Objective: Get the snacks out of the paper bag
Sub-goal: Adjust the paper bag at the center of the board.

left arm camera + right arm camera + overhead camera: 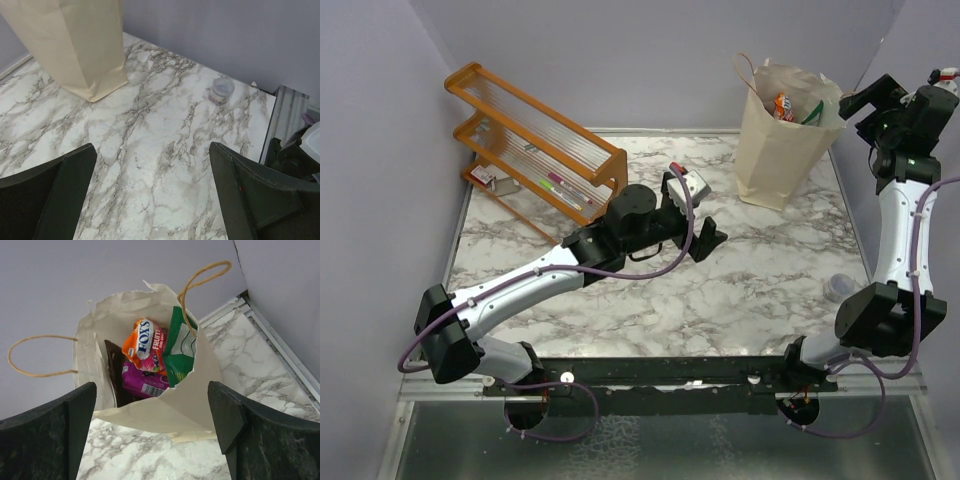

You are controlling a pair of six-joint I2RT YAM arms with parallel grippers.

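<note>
Right hand [151,390] gapes beside paper bag [100,325] holding orange, green, purple snacks [147,347].

The left arm [520,288] and right arm [898,230] wear white shells between black joints, a purple cable looping along each. The left claw [710,240] and right claw [850,105] carry matte black wedge fingers.
</note>
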